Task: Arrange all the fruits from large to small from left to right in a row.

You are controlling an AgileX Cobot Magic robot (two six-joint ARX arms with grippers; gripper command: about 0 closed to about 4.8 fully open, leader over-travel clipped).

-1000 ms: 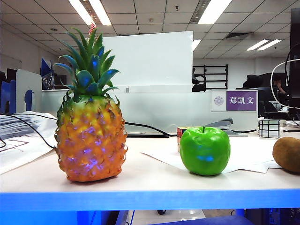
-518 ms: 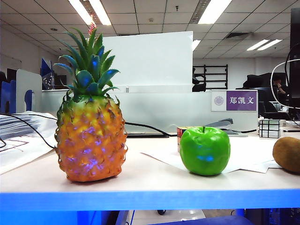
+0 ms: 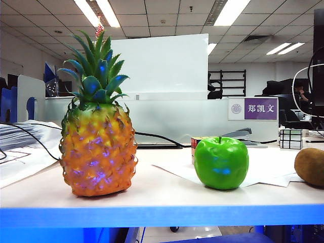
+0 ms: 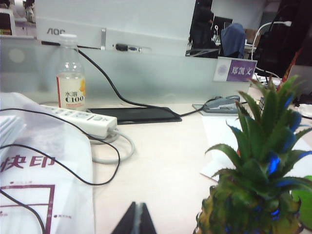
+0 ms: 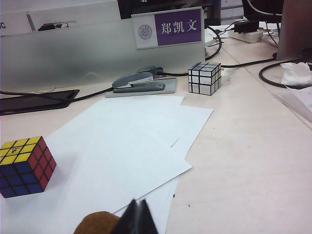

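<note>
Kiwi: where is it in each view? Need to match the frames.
Exterior view: kiwi at the right edge, partly cut off, right of the apple.
Left wrist view: not in it.
Right wrist view: brown top at the bottom edge, beside the closed right gripper.
Shared landmark: purple nameplate.

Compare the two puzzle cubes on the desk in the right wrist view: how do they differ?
The multicoloured cube shows yellow, red and blue faces; the grey cube is silver-white with dark gridlines. The multicoloured cube rests on the white paper, nearer the shut right gripper; the grey cube sits on bare desk beside the stapler. Both are three-by-three and upright.
</note>
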